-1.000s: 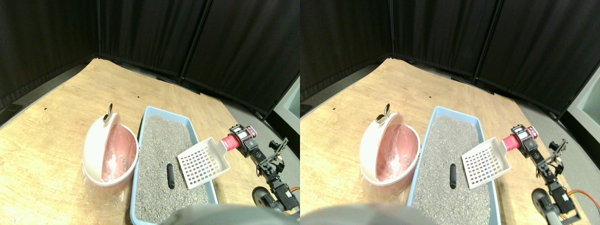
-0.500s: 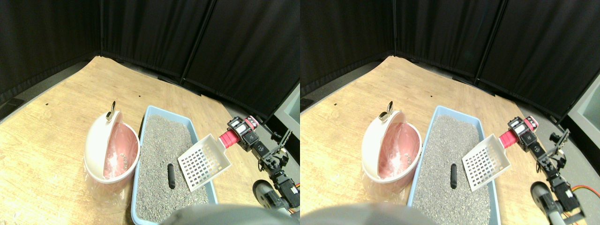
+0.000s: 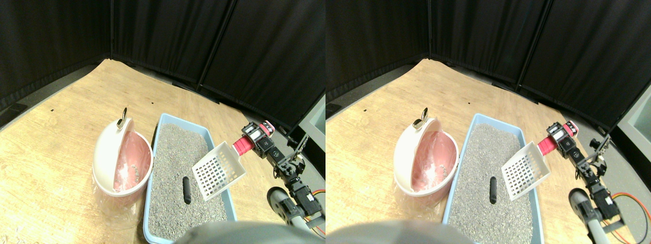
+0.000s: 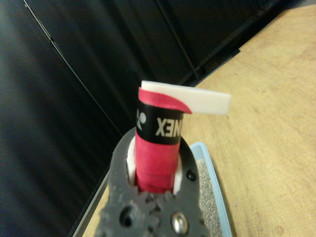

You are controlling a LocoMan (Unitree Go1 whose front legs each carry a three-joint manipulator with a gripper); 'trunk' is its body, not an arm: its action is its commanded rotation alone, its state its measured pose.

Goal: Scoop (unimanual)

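Observation:
A white slotted scoop (image 3: 218,171) with a red wrapped handle (image 3: 242,145) hangs tilted over the right side of the light blue litter tray (image 3: 166,120), which is filled with grey litter (image 3: 175,168). My right gripper (image 3: 254,137) is shut on that handle; in the wrist view both grey jaws clamp the red handle (image 4: 157,158), with the scoop's white edge (image 4: 197,100) beyond. A dark cylindrical lump (image 3: 186,190) lies on the litter just left of the scoop. A white bin with a pink liner (image 3: 123,165) stands against the tray's left side.
The tray and bin rest on a wooden table (image 3: 56,132) ringed by black curtains (image 3: 168,35). My arm's links and a wheel (image 3: 285,203) sit to the right of the tray. A metal clip (image 3: 122,120) sticks up from the bin's far rim.
The scoop has tipped up more steeply, its handle end rising and shifting slightly left over the tray. The lump has not moved. The picture as a whole has shifted a little.

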